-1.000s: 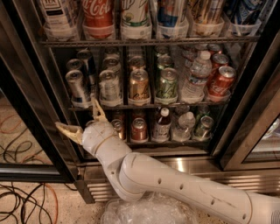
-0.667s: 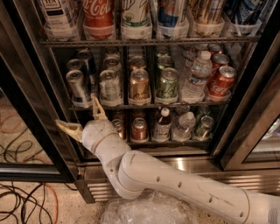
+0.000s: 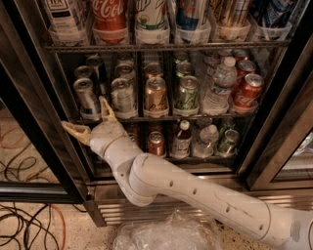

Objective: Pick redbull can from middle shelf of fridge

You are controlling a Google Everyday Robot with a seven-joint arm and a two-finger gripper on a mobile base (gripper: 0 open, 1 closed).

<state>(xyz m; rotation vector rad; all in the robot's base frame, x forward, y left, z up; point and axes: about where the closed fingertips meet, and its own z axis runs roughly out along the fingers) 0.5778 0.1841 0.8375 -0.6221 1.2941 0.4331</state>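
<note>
Redbull can: we log it upright, far left of middle shelf in fridge. Gripper: fingers spread, empty, just below can. Approach near done; we judge grasp and withdrawal remain.

"Coca-Cola" is showing in white script on the red can up top; no other label is reading surely. The gripper, fingers spread, is hanging at the middle shelf's left end.
</note>
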